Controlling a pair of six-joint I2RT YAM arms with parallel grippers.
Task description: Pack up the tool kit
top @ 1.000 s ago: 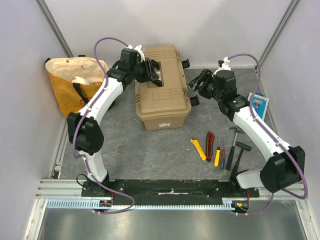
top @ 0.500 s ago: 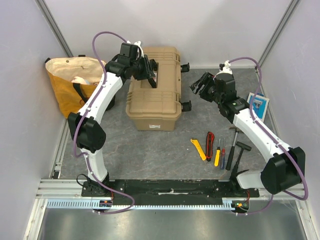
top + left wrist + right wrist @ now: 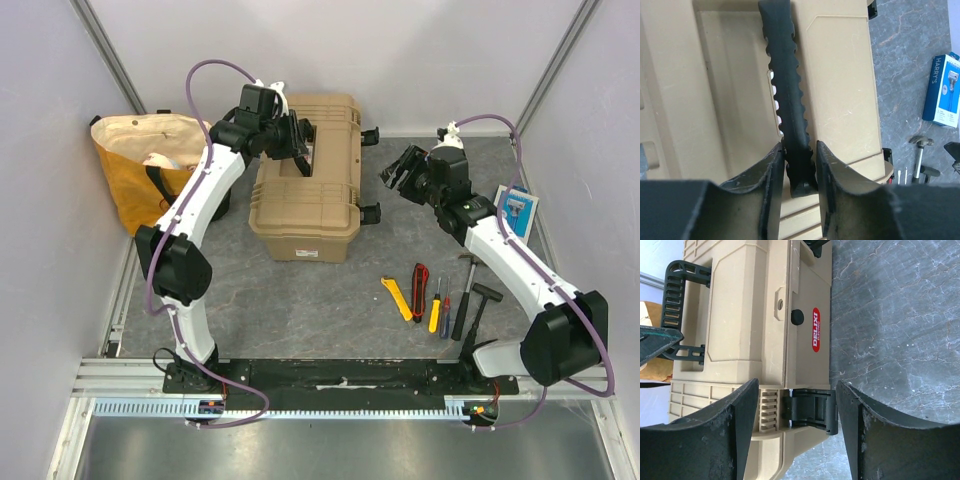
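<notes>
I see the toolbox closed and standing on the grey surface, toward the back and a little left of the middle. My left end effector is above the lid and it pinches the black handle near one end, with both fingers pressed on its sides. My right end effector is spread wide and holds nothing. It hangs just beside the right side of the toolbox, in front of a black latch; I cannot tell if this latch is locked. A red oval label shows on that side of the box.

The loose tools lie in a row on the surface at the front right, well apart from the toolbox: the yellow cutter, the red cutter, two screwdrivers and two small hammers. A yellow cloth bag stands to the left of the toolbox, and a blue-white packet lies at the right edge.
</notes>
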